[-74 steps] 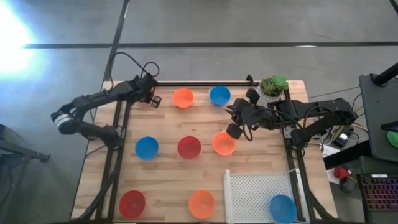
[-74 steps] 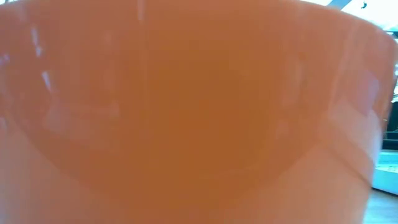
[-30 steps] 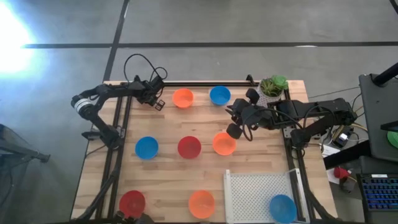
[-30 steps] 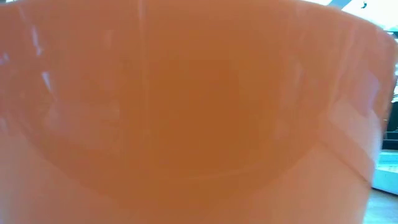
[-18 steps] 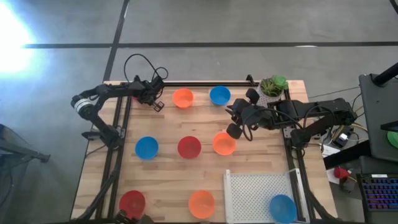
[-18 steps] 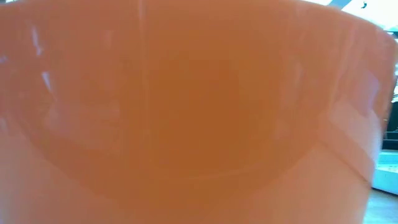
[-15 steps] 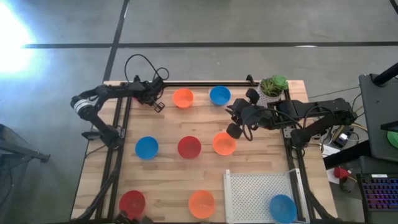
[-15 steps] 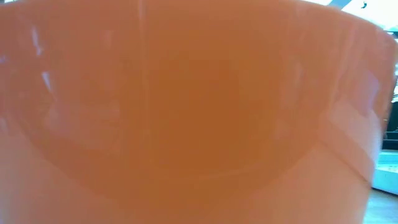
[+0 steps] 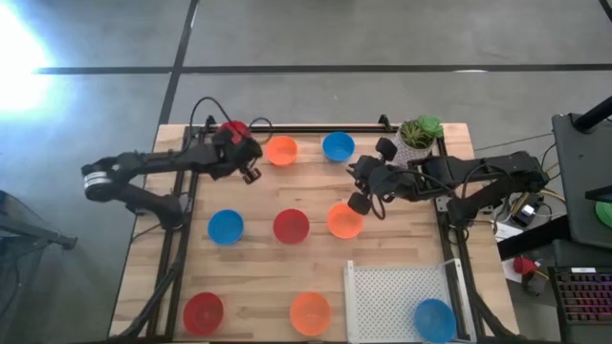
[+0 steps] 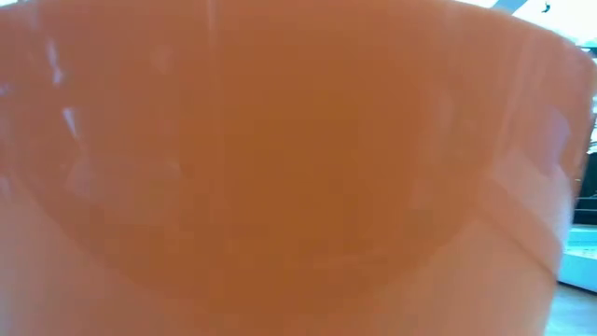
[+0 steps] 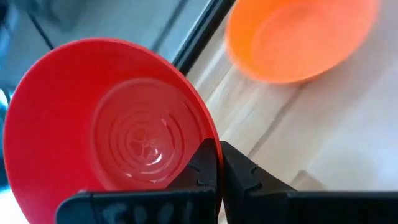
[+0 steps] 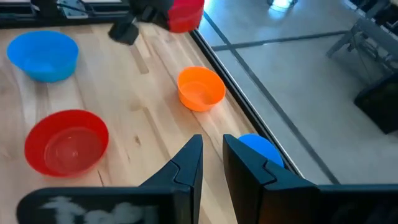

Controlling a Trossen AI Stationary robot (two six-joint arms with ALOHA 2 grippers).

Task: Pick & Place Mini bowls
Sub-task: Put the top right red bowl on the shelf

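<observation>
Wooden slatted table: task early, judging by layout.
White perforated tray, near right corner: one blue plastic mini bowl in it, likely sole placement.
Seven bowls loose on table: two orange plus blue along far edge and centre right, blue and red mid-table, red and orange at near edge.
Left gripper, far left corner: fingers pinched on rim of red plastic mini bowl, apparently lifted.
Right gripper, far right: fingers nearly together, empty.
Low view blocked by orange bowl.
</observation>
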